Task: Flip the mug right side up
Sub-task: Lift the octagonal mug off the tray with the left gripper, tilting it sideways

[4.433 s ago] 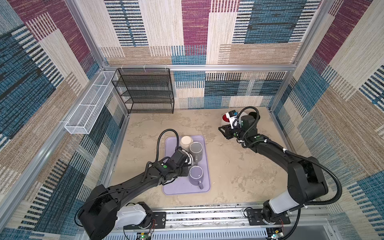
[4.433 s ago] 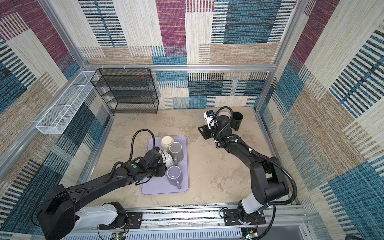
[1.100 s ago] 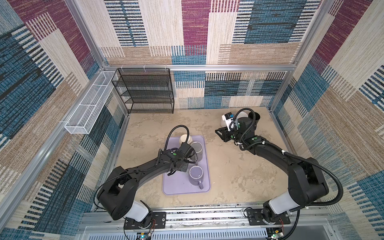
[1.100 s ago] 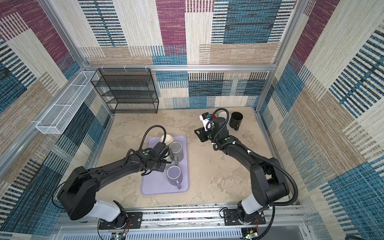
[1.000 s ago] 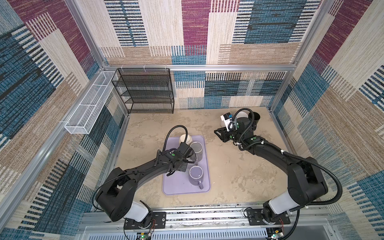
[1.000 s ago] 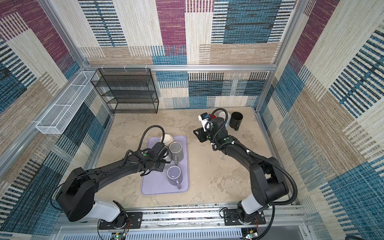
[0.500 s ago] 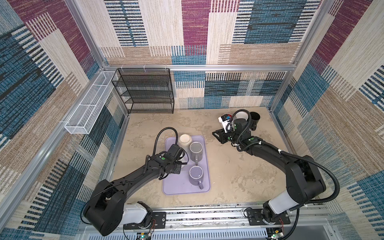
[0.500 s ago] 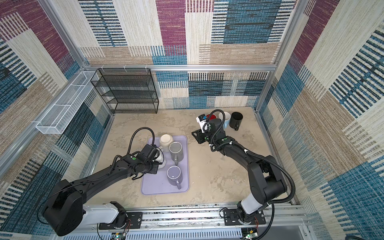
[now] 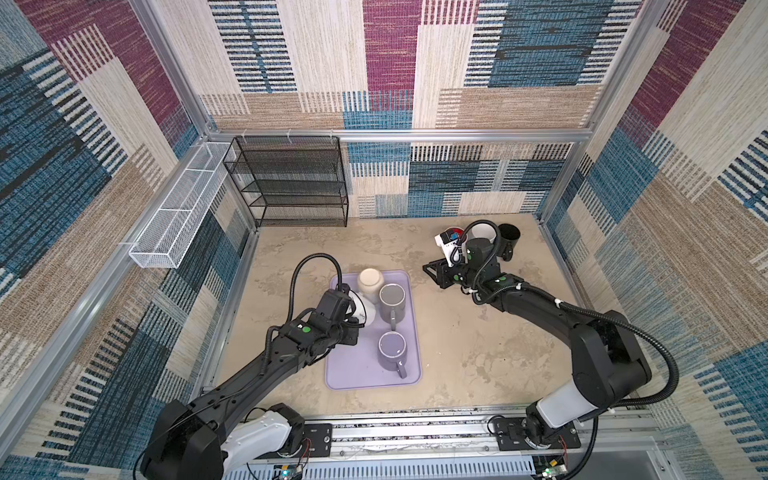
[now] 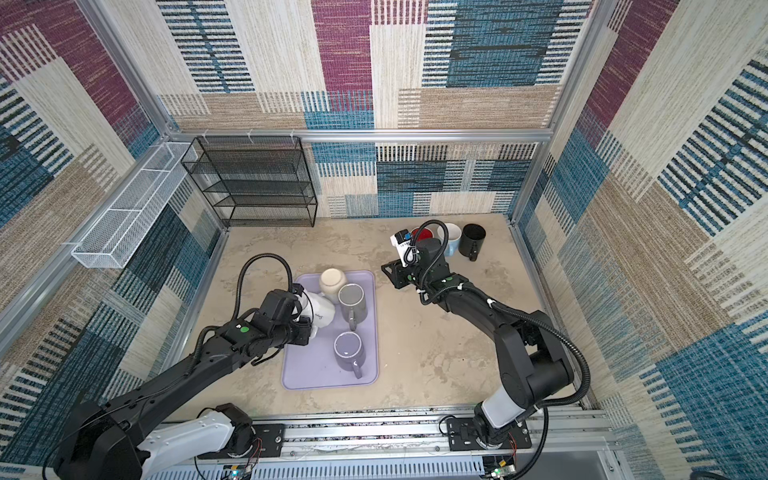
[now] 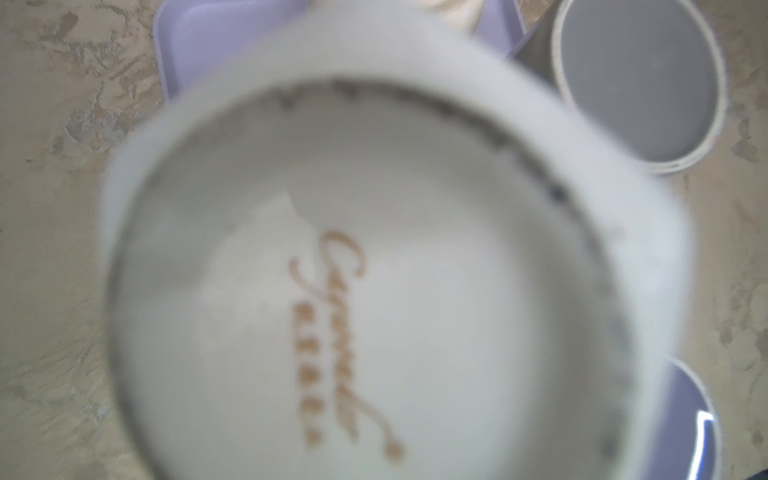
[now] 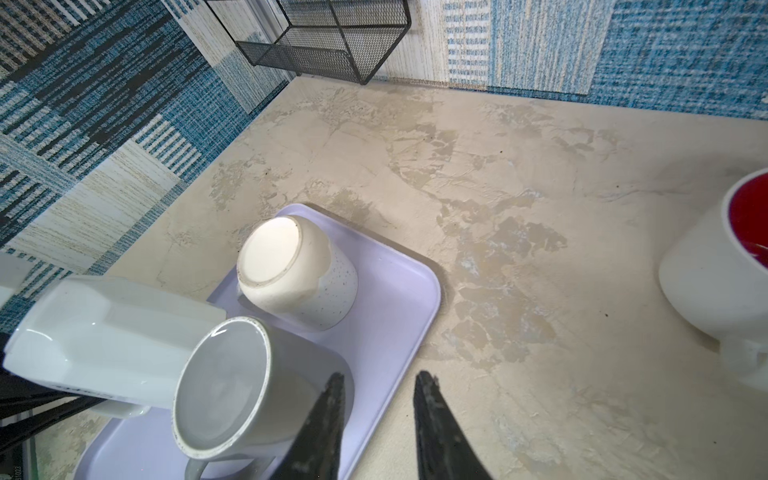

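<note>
White mug [image 10: 321, 309], clamped sideways mid-frame by the left gripper [image 10: 306, 321], should be rolled fully upright before release; right gripper [image 12: 380, 386] slightly parted, empty.

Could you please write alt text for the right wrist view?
The right gripper, jaws slightly apart and empty, hovers by a lavender tray holding an upside-down cream mug and grey mug. Beside them a white mug hangs tilted, and a red-lined mug stands upright on the table.
</note>
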Controlling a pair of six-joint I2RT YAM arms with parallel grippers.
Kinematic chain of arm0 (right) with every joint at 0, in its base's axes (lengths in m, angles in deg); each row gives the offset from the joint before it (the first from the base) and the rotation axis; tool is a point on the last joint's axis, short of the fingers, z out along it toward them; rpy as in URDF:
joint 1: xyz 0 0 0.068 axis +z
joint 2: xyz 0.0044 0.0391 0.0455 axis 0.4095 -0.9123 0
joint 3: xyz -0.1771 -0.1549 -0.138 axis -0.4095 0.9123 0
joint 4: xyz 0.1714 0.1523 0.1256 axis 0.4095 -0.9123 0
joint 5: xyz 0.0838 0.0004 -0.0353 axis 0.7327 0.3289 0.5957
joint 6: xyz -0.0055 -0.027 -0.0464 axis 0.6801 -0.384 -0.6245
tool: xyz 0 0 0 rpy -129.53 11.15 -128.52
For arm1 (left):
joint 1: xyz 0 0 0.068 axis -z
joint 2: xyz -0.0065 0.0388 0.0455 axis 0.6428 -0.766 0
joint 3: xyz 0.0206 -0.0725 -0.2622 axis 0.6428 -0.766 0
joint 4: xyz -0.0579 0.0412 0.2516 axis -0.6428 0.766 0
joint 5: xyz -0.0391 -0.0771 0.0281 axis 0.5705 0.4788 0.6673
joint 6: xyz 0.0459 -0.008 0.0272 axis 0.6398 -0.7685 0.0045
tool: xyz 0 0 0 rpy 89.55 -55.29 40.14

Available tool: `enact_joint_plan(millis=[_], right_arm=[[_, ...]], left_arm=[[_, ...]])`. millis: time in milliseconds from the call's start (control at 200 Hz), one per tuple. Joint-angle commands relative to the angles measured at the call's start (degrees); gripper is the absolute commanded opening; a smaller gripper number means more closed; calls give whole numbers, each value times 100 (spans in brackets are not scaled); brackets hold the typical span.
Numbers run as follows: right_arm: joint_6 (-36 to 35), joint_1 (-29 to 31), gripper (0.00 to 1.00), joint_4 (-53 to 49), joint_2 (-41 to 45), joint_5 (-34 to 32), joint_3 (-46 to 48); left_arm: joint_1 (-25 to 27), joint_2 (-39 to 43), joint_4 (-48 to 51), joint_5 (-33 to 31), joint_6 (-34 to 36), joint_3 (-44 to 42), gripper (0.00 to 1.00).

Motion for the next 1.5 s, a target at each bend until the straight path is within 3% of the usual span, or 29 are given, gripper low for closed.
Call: enact_joint_plan(millis=[0,491,841,1493], right_arm=[[37,3,32,141,58,-50,23],[205,13,32,356,156,429,55],[610,39,32,981,112,1083,320],[1449,267,33,2571,307,1993,943]], left_arm=[[-76,204,-604,365,110,-43,0],[-302,916,-1182,876,120,-132,0],[-574,958,-1315,1408,76,208,0],[-833,1045,-2623,2322,-120,237,0]])
